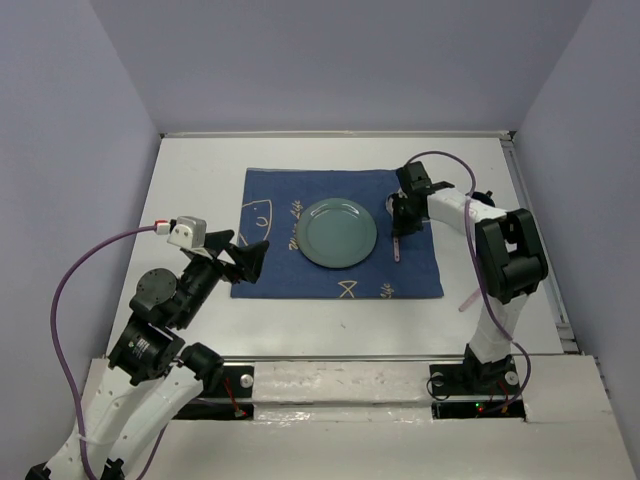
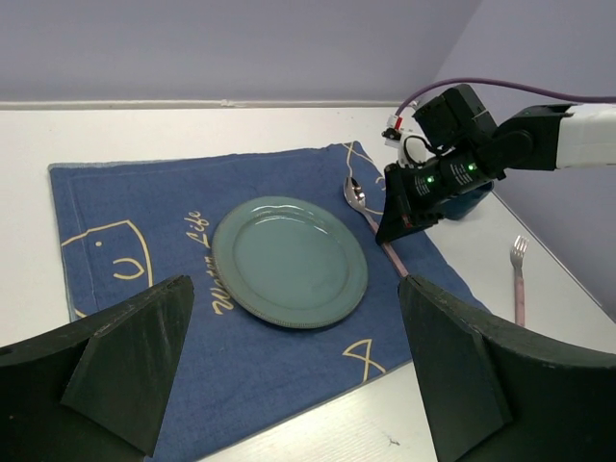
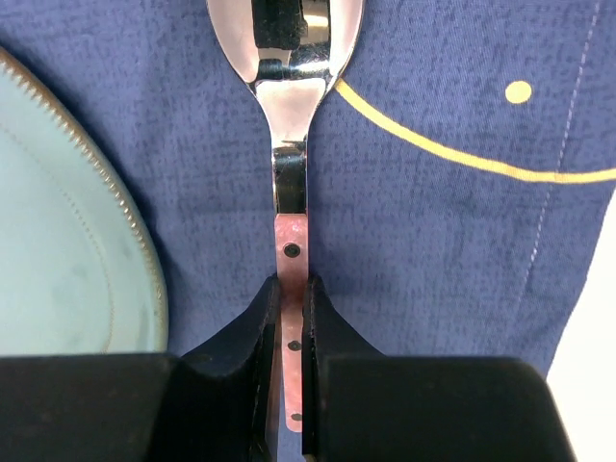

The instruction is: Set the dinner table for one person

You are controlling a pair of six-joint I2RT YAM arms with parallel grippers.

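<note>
**Spoon at its place right of the plate: release calls for care**

Finding. The right gripper (image 3: 292,318) has its jaws drawn almost together, pinching the pink handle of the spoon (image 3: 289,77) partway along its length. A short stretch of handle shows behind the fingertips. The spoon points away from the wrist, its bowl at the far end. It lies on or just over the blue mat (image 3: 433,241), just beside the rim of the plate (image 3: 58,241) and not touching it. Whether its weight rests fully on the cloth cannot be told.

Position of the dinner table (image 1: 200,170). It lies below both grippers and carries the mat. Under the right jaws the mat sits between spoon and tabletop, and bare white surface shows just right of the mat's edge. The left gripper (image 1: 245,258) hangs over the mat's left border, jaws spread wide and holding nothing.

Judgement. The step in hand appears to be setting the spoon down.

Recommendations:
- Confirm that the handle is flat on the cloth before parting the jaws.
- Part the jaws evenly, so that neither finger nudges the handle toward the plate.
- Withdraw straight up, without twisting.

Outstanding. A fork (image 2: 519,279) lies on bare tabletop, well to the right of the mat.
</note>
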